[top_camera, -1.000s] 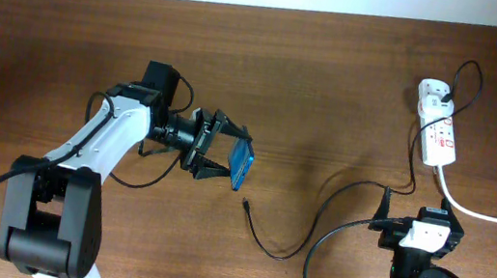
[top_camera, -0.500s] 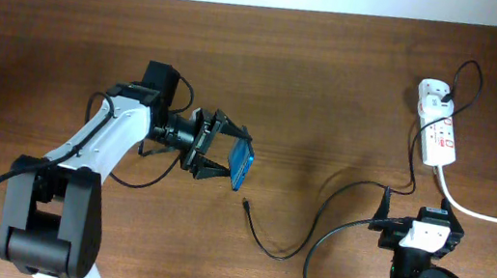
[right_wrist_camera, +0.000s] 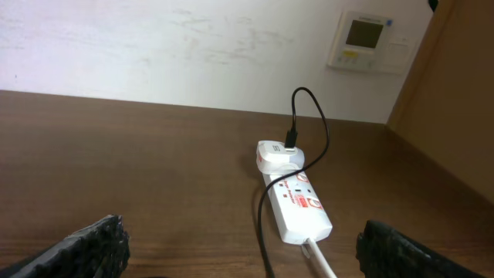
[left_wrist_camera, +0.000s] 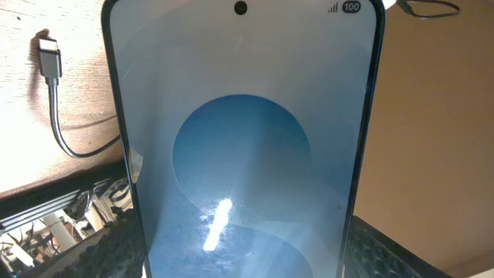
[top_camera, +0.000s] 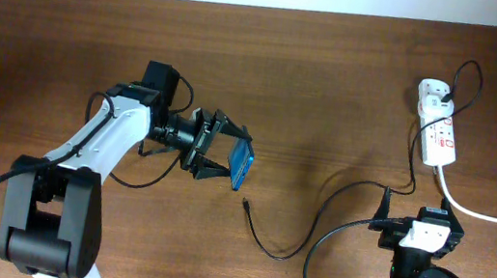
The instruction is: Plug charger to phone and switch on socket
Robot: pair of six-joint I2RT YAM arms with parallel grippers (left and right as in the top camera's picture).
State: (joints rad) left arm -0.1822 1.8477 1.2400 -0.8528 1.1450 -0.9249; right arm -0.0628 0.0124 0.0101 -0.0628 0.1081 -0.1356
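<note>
Blue screen glowing, the phone (top_camera: 242, 163) is gripped by the left gripper (top_camera: 226, 158), clamped by its long edges and tipped up on its side above the wooden table (top_camera: 336, 73). In the left wrist view the phone (left_wrist_camera: 243, 139) fills the frame, the blue circle plainly seen, with dark fingers (left_wrist_camera: 100, 251) pressed at both lower edges.

And the charger (top_camera: 279, 256): its thin black cable is laid in a loose loop across the middle of the table. The small connector tip (left_wrist_camera: 48, 54) is seen beside the phone's upper corner, near but not touching. From overhead the tip is found on the wood just below the phone.

Over on the right, the socket (top_camera: 438, 132) is laid near the far right part of the table, red switch marks showing, with its thick white cord (top_camera: 491, 214) trailing off to the right edge. The charger's white plug (right_wrist_camera: 291, 140) is seated in the far end of the socket (right_wrist_camera: 297, 201).

The right gripper (right_wrist_camera: 241, 228) is spread wide with nothing between its fingers, pointed toward the socket and kept well apart from it. Whether the switch is on cannot be told.
</note>
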